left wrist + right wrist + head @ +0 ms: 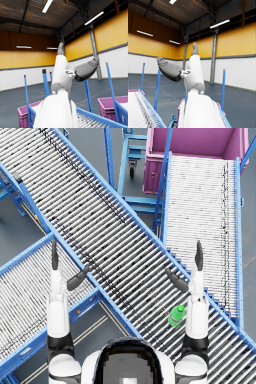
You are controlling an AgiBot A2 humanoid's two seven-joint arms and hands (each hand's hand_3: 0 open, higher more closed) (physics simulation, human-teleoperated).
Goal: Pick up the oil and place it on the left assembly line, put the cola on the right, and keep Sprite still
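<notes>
Only a green bottle (176, 315), likely the Sprite, on the central conveyor (115, 238), seemingly on its side, just beside the right forearm (197, 320); far nearer the right hand (192, 274) than the left hand (61, 274). Fingers of both spread apart, empty. No oil or cola visible — bottle best left untouched.

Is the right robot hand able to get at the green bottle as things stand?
Probably yes. The green bottle sits on the middle conveyor right beside the right forearm, with nothing between. The right robot hand is raised, open and empty, but it would need to pull back and down.
</notes>
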